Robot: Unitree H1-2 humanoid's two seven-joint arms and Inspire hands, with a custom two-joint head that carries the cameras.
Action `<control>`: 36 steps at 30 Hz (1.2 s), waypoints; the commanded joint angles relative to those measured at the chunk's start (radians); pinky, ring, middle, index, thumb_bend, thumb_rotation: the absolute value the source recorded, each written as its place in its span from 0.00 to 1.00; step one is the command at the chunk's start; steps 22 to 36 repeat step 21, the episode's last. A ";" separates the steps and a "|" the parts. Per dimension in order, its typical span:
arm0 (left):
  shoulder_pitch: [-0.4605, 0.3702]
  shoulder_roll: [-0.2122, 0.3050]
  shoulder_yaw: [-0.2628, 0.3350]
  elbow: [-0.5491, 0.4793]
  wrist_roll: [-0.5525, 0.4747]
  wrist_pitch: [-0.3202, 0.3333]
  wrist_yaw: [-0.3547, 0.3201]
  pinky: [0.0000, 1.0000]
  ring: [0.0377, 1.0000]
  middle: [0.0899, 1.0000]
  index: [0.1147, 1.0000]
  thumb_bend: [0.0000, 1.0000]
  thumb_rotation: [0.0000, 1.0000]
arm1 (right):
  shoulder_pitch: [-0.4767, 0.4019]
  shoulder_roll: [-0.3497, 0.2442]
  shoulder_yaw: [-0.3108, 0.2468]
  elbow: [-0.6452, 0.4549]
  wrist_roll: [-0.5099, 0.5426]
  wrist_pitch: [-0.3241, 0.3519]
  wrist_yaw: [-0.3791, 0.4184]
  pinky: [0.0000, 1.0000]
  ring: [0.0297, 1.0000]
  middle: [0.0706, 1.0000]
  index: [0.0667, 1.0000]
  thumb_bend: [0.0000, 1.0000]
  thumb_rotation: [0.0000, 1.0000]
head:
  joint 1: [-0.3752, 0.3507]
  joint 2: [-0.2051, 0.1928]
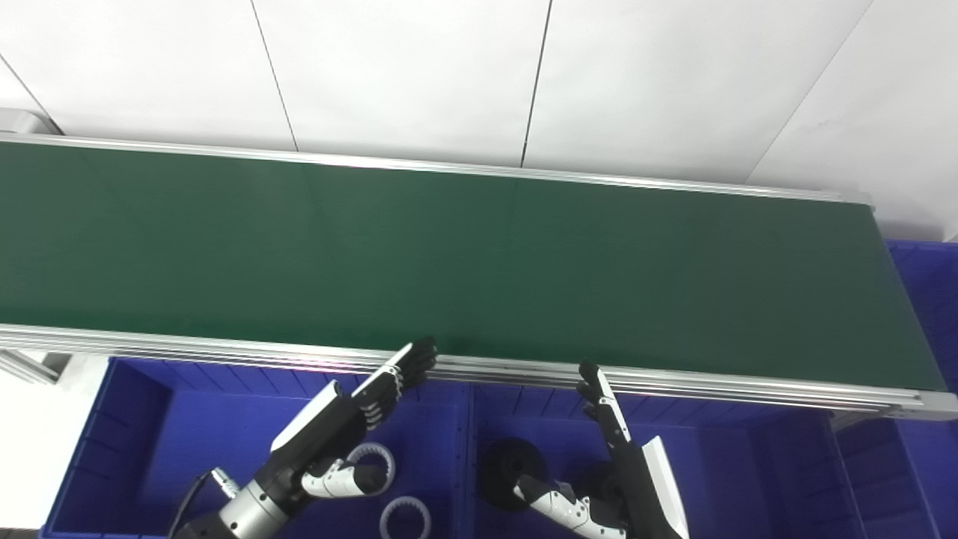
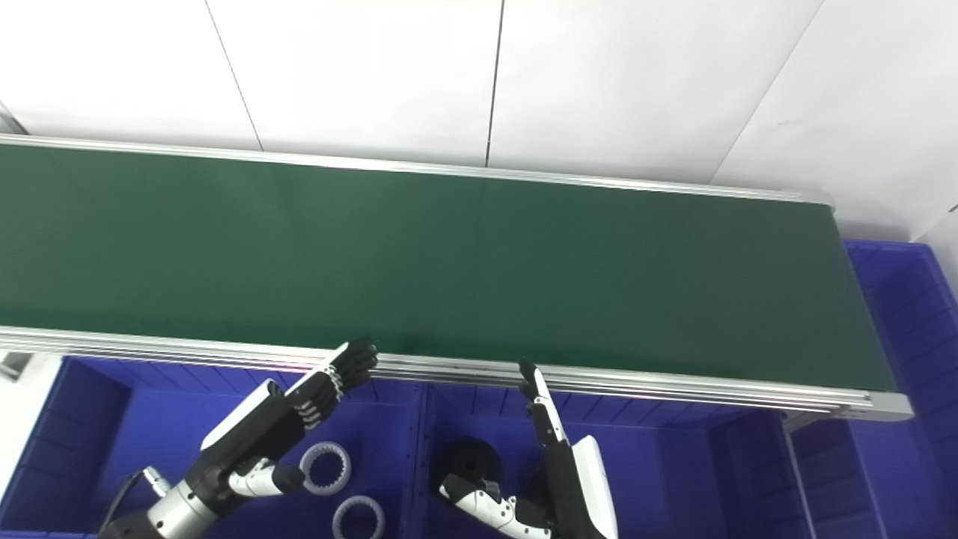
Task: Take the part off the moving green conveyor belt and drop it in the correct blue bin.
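Observation:
The green conveyor belt [image 1: 464,247] runs across the view and carries no part. My left hand [image 1: 352,419] is open and empty, fingers stretched toward the belt's near rail, above the left blue bin [image 1: 150,434]. Two white toothed rings [image 1: 374,460] [image 1: 405,516] lie in that bin. My right hand [image 1: 621,457] is open and empty, fingers pointing up at the rail, above the middle blue bin [image 1: 733,464]. A black round part [image 1: 509,464] lies in the middle bin beside the right thumb.
The belt's aluminium near rail [image 1: 673,382] runs just above both hands. Another blue bin [image 1: 928,314] stands past the belt's right end. A white panelled wall [image 1: 479,75] lies behind the belt.

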 commanded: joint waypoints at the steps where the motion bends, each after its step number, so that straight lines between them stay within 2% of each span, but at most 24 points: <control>1: 0.001 0.003 0.005 -0.026 0.003 -0.036 0.000 1.00 1.00 1.00 1.00 0.72 0.75 | 0.008 0.009 0.000 -0.039 0.001 0.014 0.001 0.90 0.94 0.97 0.98 0.78 0.54 | 0.001 0.000; 5: 0.009 -0.015 0.023 -0.036 0.048 -0.054 0.040 1.00 1.00 1.00 1.00 0.71 0.75 | 0.011 0.011 0.003 -0.038 0.006 0.008 -0.001 0.90 0.93 0.96 0.98 0.78 0.53 | -0.003 -0.003; 12: 0.025 -0.033 0.023 -0.070 0.126 -0.031 0.078 1.00 1.00 1.00 1.00 0.75 0.76 | 0.009 0.010 0.002 -0.028 0.021 0.000 -0.003 0.90 0.94 0.96 0.98 0.78 0.53 | -0.002 -0.006; 18: 0.043 -0.045 0.021 -0.055 0.228 -0.079 0.119 1.00 1.00 1.00 1.00 0.78 0.75 | 0.005 0.010 0.004 -0.023 0.016 0.001 -0.002 0.91 0.94 0.97 0.99 0.78 0.56 | 0.004 -0.009; 21: 0.056 -0.065 0.036 -0.062 0.239 -0.061 0.155 1.00 1.00 1.00 1.00 0.79 0.76 | 0.003 0.011 0.005 -0.021 0.033 0.004 0.003 0.92 0.95 0.97 0.99 0.78 0.56 | 0.004 -0.008; 36: 0.056 -0.065 0.036 -0.062 0.239 -0.061 0.155 1.00 1.00 1.00 1.00 0.79 0.76 | 0.003 0.011 0.005 -0.021 0.033 0.004 0.003 0.92 0.95 0.97 0.99 0.78 0.56 | 0.004 -0.008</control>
